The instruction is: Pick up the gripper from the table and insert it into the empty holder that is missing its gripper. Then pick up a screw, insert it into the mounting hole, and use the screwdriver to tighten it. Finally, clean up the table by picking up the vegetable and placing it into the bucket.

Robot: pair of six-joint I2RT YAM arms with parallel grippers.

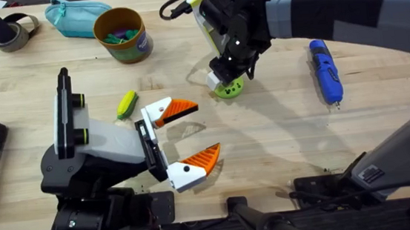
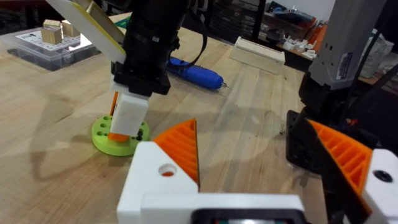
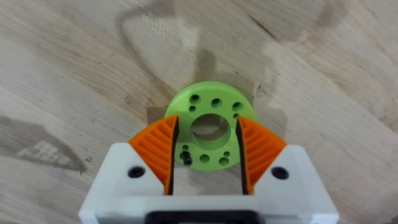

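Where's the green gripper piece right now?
In the overhead view the lime-green gripper piece lies on the table right of centre, directly under the right hand, between the toy corn and the blue screwdriver.

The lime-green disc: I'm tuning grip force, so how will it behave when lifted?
The lime-green disc looks like rigid plastic, so it probably won't flex. Its many holes suggest it is light. Lying flat, it likely won't roll, though the right gripper's open fingers are over either side of the central hole, so it might pivot.
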